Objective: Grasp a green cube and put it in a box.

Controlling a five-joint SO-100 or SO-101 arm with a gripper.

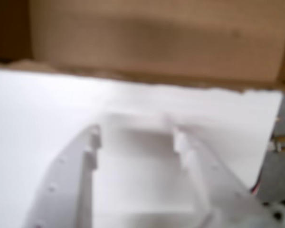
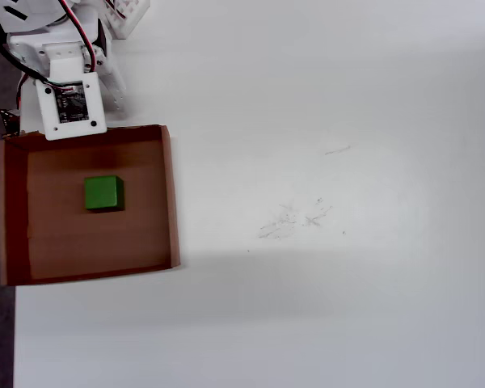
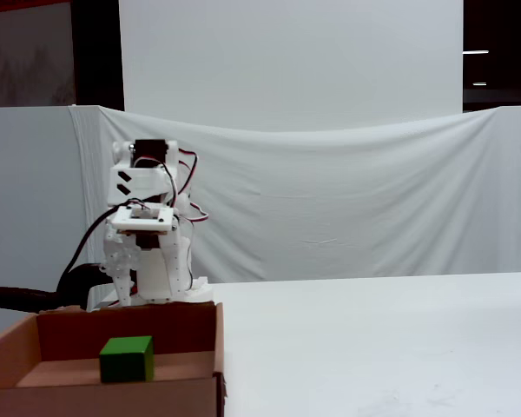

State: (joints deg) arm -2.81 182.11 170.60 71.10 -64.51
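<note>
The green cube (image 2: 103, 193) sits inside the box (image 2: 171, 194), while the arm's fingers (image 1: 135, 137), spread and empty, hang just outside the box's near wall.

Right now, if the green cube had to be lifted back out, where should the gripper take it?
Come straight down and pinch two opposite flat side faces of the green cube. It sits flat on the floor of the box, clear of every wall, which would block a sideways approach.
</note>
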